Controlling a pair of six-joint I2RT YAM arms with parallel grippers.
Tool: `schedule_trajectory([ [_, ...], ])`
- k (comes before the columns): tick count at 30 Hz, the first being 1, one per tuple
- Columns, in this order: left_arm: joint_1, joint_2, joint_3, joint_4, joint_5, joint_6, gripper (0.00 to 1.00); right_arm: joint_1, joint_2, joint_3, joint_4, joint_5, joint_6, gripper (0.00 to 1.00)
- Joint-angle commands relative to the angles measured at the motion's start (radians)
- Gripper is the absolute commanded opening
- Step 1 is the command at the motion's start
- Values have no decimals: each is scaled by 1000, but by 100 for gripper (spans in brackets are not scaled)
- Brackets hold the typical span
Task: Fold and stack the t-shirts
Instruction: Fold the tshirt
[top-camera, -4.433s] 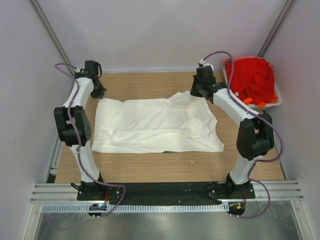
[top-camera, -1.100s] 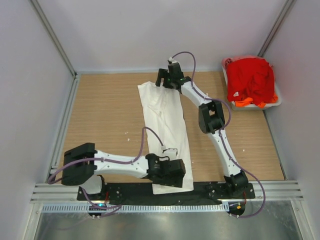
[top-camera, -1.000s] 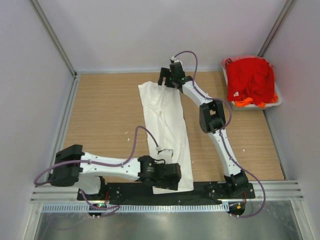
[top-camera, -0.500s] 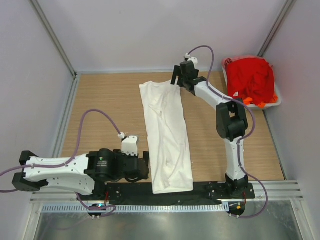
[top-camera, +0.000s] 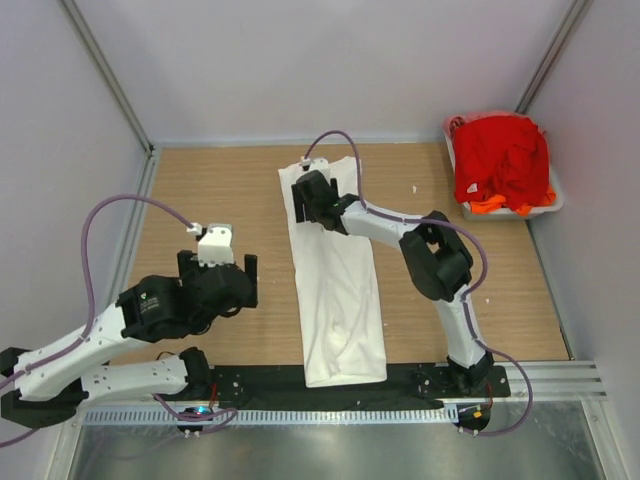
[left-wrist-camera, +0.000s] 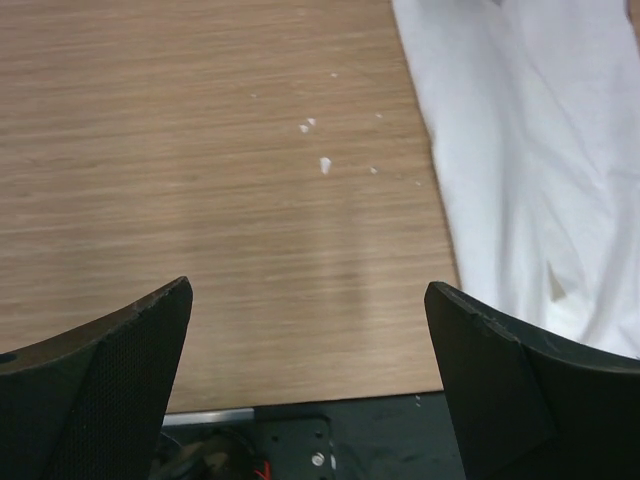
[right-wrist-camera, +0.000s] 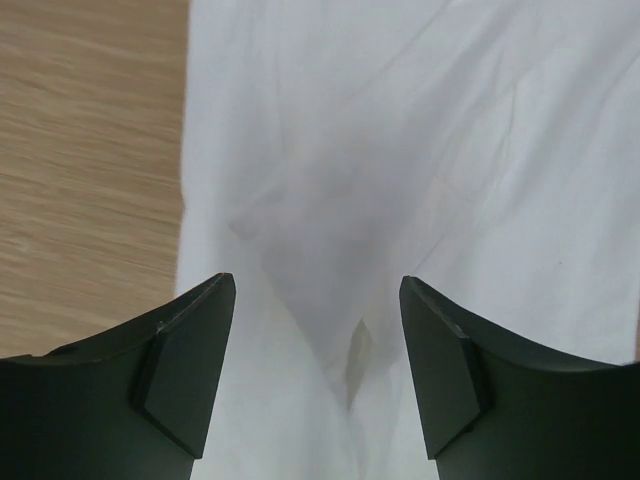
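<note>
White t-shirt (top-camera: 335, 270), folded into a long strip, lies on the table (top-camera: 200, 190), running far to near. Right jaws gape empty over its far end; left jaws gape empty beside it. Limp, light cloth, likely best pinched at the end corners.

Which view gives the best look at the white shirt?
Top external: nearly the whole white shirt shows as one long narrow strip running from the far side to the near edge. Left wrist catches only its edge at the right; right wrist shows a close patch of wrinkled cloth.
</note>
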Motion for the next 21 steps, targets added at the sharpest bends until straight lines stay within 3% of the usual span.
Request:
schedule_trajectory([
  [1, 95, -32, -57, 124, -38, 237, 100, 7, 78, 119, -100, 74, -29, 71],
  [5, 110, -52, -108, 167, -49, 231, 100, 5, 167, 188, -138, 120, -40, 61],
  [11, 110, -84, -123, 168, -89, 218, 100, -4, 348, 444, -296, 217, -42, 51],
  [15, 110, -78, -123, 172, -86, 224, 100, -35, 477, 651, -358, 215, 10, 51],
  [21, 110, -52, -120, 162, -92, 217, 100, -91, 580, 800, -338, 148, 30, 51],
])
